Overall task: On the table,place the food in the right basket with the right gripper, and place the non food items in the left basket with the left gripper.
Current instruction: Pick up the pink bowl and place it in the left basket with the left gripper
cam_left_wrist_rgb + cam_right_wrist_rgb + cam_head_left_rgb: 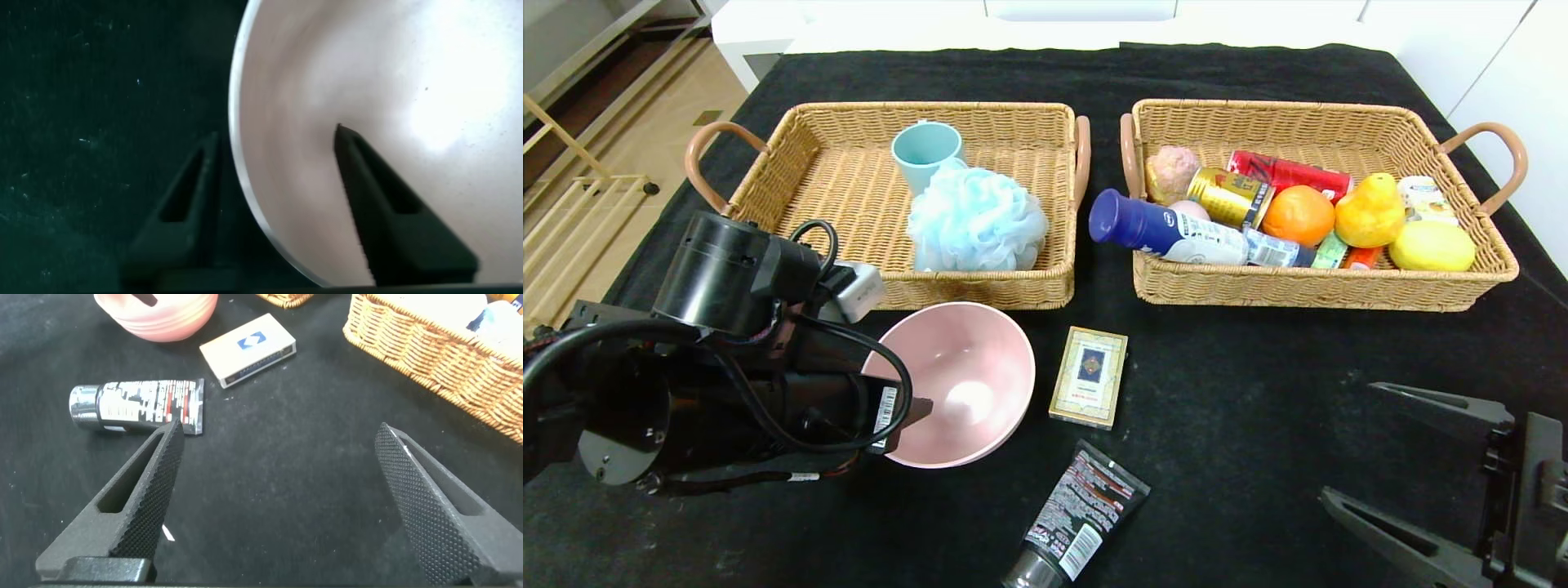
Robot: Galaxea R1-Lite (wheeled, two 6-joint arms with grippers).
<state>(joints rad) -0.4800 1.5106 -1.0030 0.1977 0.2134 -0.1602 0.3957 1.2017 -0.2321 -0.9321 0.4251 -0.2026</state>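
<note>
The pink bowl [968,384] sits on the black table [1258,392] in front of the left basket [980,290]. My left gripper [907,416] is open and straddles the bowl's near-left rim [245,188], one finger inside and one outside. The card box [1089,376] and the black tube [1078,516] lie to the right of the bowl. The orange [1297,215], the yellow pear [1370,212] and the blue-capped bottle [1168,230] lie in the right basket [1339,286]. My right gripper [1347,439] is open and empty above bare cloth at the near right [279,427].
The left basket holds a light blue cup [925,153] and a blue bath sponge [976,219]. The right basket also holds cans, a lemon [1431,246] and several small packets. The right wrist view shows the tube [135,404], the card box [248,349] and the bowl [163,314].
</note>
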